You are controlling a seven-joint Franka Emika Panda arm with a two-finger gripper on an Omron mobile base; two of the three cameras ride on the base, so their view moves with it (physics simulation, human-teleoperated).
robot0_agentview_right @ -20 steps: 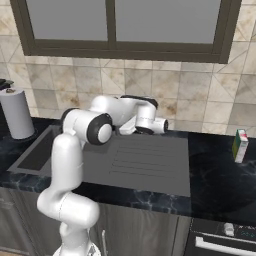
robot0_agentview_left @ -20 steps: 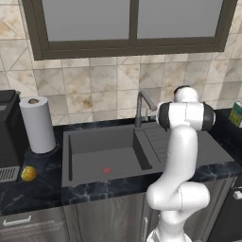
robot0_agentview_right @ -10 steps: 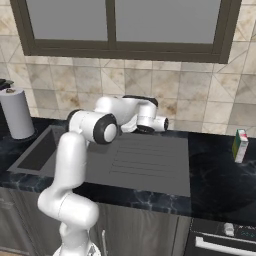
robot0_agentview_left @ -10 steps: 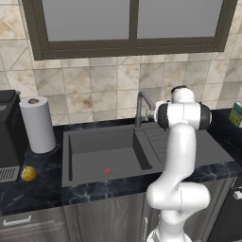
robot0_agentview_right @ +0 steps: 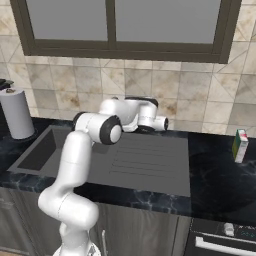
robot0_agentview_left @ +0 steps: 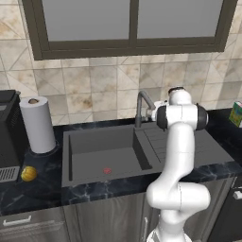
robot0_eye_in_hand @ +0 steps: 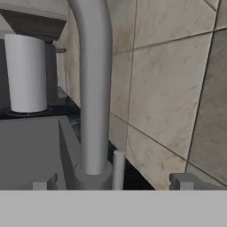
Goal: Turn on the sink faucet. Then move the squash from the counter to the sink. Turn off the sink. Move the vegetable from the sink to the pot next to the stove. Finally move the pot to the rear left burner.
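While your gripper (robot0_eye_in_hand: pixel 113 184) sat low behind the sink (robot0_agentview_left: pixel 101 153), its fingers (robot0_eye_in_hand: pixel 181 181) stood spread wide with nothing between them, just beside the base of the sink faucet (robot0_eye_in_hand: pixel 94 88). You had the squash (robot0_agentview_left: pixel 29 173) lying on the counter (robot0_agentview_left: pixel 33 194), left of the basin, near the paper towel roll (robot0_agentview_left: pixel 38 125).

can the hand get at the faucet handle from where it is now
Probably yes. The hand is open and right up at the sink faucet, its stem rising just ahead between the fingertips. The small upright lever beside the base sits in the gap, with nothing between it and the hand.
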